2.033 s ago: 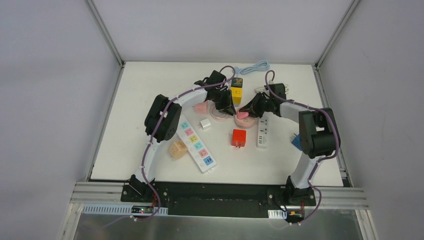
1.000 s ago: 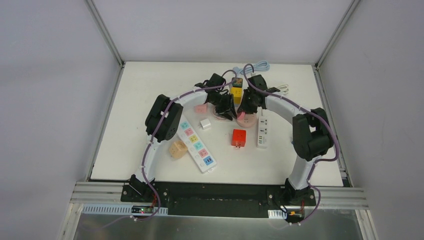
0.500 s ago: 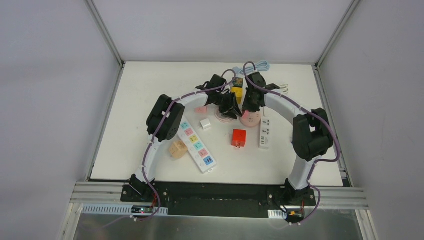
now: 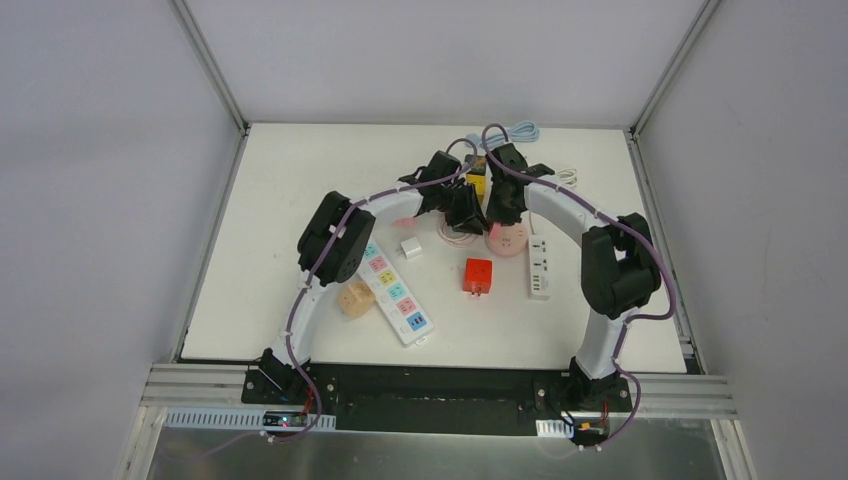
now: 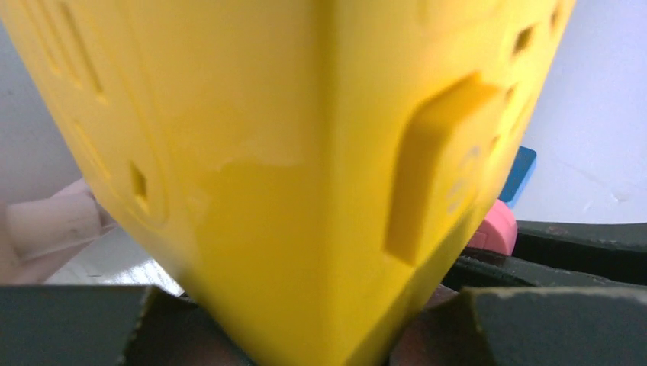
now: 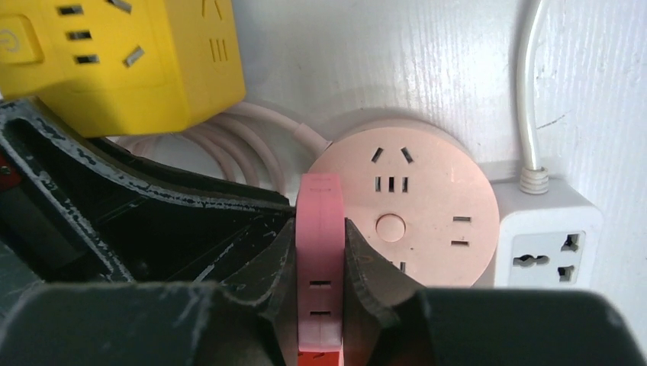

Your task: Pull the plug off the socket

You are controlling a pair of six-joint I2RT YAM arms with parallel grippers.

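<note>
My right gripper (image 6: 320, 232) is shut on a flat pink plug (image 6: 320, 252), held edge-on just left of the round pink socket (image 6: 404, 213). The socket's face shows only empty holes. In the top view the socket (image 4: 508, 239) lies just below the right gripper (image 4: 500, 212). My left gripper (image 4: 465, 208) is close beside it, over the pink cable coil (image 4: 450, 234). In the left wrist view a yellow cube socket (image 5: 290, 152) fills the frame. The left fingers (image 5: 76, 324) stand slightly apart behind it. The gap between them is hidden.
The yellow cube (image 4: 475, 178) stands behind the grippers. A white power strip (image 4: 540, 265) lies right of the pink socket. A red cube (image 4: 477, 275), a small white adapter (image 4: 410, 248), a multi-colour strip (image 4: 395, 292) and a tan cube (image 4: 354, 298) lie nearer. A blue cable (image 4: 515, 132) lies at the back.
The right gripper has turned almost in place, holding the pink plug, and still stands beside the left gripper. The white strip and the pink socket have shifted right. The left gripper has edged right.
</note>
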